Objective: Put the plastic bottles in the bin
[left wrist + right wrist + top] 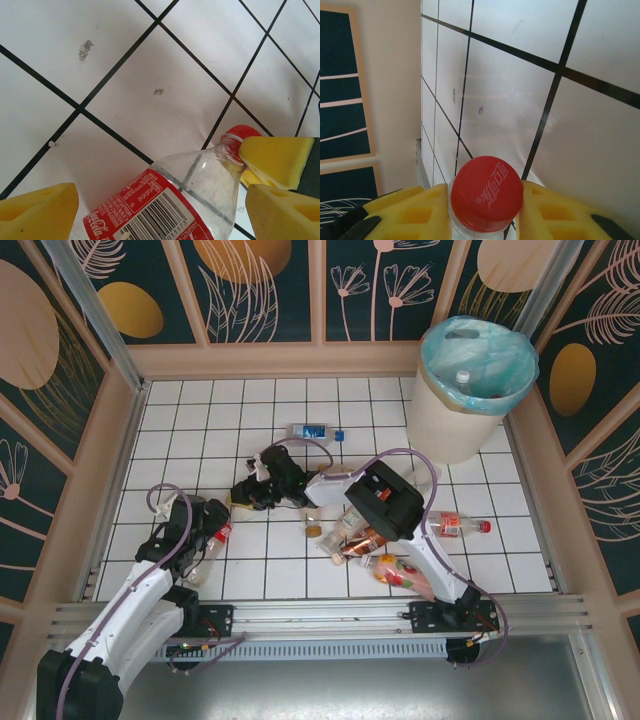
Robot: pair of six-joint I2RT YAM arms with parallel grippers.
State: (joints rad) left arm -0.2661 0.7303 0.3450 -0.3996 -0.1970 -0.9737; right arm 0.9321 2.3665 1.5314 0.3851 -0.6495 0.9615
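The bin [450,425] stands in the far right corner with one bottle [462,378] inside. Other bottles [372,540] lie clustered on the tiles [200,410] beside the right arm [385,502]. The right gripper [486,200], stretched out to the left over the floor, is clamped on a bottle just under its red cap [486,192]. The left gripper [160,210] is spread wide astride a Coke bottle [195,190] lying at the near left.

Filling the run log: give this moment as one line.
left gripper: open around Coke bottle | right gripper: shut on red-capped bottle | bin: bottle inside | tiles: more bottles
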